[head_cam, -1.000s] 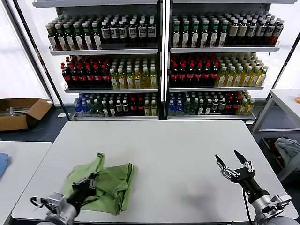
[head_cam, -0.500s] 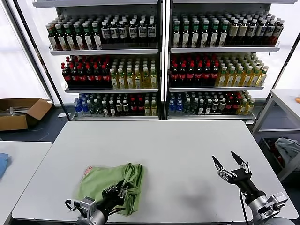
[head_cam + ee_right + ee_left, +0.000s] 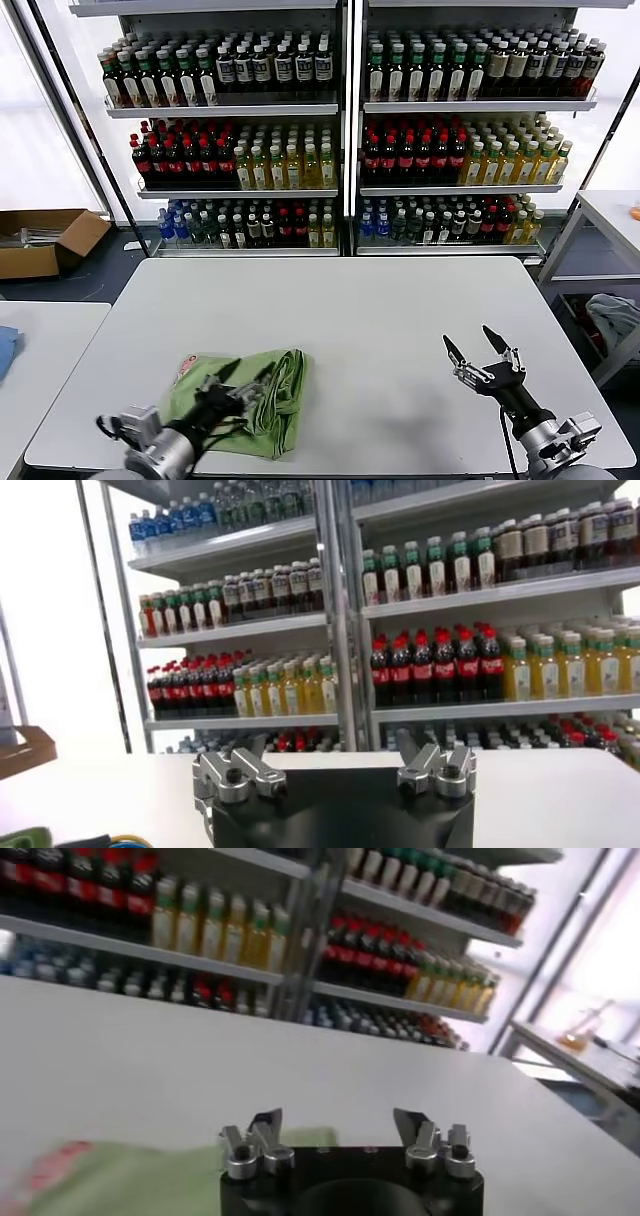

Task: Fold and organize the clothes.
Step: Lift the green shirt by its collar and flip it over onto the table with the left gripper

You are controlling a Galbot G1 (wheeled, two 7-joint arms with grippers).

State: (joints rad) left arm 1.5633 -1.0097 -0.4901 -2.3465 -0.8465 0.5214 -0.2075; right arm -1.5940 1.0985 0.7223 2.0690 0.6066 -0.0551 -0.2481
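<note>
Jaws spread and holding nothing on both grippers — the left gripper (image 3: 243, 377) hovers directly over the folded green polo shirt (image 3: 262, 398), the right gripper (image 3: 470, 345) well apart from it.

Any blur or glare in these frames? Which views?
Head view: sharp except for the blurred left gripper; the left window is blown out, soft shadows lie under the shirt and right gripper. Left wrist view: soft all over, the shirt a green smear, glare at the windows. Right wrist view: bottles fairly clear, bright window washed out.
</note>
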